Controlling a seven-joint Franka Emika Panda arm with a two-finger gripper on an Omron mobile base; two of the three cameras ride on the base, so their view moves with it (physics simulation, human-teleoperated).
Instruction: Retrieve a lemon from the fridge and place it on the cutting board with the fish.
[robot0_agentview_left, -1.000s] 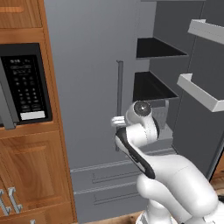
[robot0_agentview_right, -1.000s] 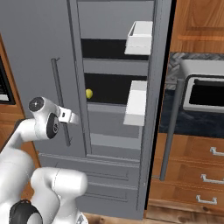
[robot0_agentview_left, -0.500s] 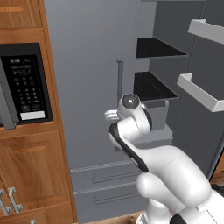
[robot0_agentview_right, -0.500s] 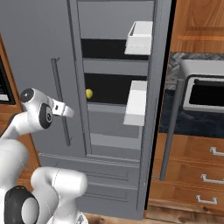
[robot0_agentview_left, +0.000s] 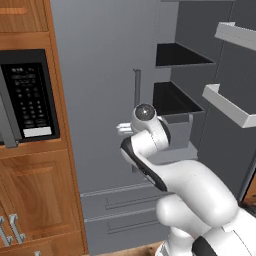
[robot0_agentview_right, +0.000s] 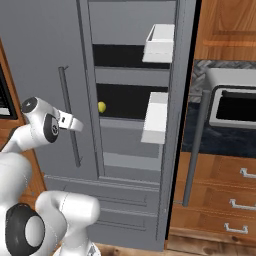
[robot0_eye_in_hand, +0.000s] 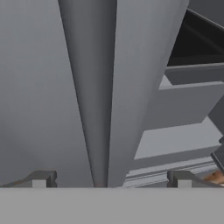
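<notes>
- Showing one fridge (robot0_agentview_right: 130, 45), grey, with its right door swung open and its left door shut.
- Sitting alone on a dark shelf (robot0_agentview_right: 131, 102) inside the open half is one lemon (robot0_agentview_right: 101, 106), at the shelf's left end, just beside the edge of the shut door.
- Hanging on the open door (robot0_agentview_right: 187, 75) are two white bins (robot0_agentview_right: 160, 40), one above the other; in the left base view both are running off the right edge.
- Standing on the shut door is one long bar handle (robot0_agentview_right: 68, 117); the open door is carrying a second one, lower right.
- Reaching toward the shut door, the gripper (robot0_agentview_right: 75, 123) is sitting near that handle; in the hand view its two fingertips (robot0_eye_in_hand: 43, 178) are standing wide apart with nothing between them, the handle running up the middle.
- Lying under the doors are two drawers (robot0_agentview_left: 117, 197), partly hidden by the arm.
- Showing at the left is one black microwave (robot0_agentview_left: 27, 97), cut off by the edge.
- Peeking in at the right is one toaster oven (robot0_agentview_right: 232, 100), also cut off.
</notes>
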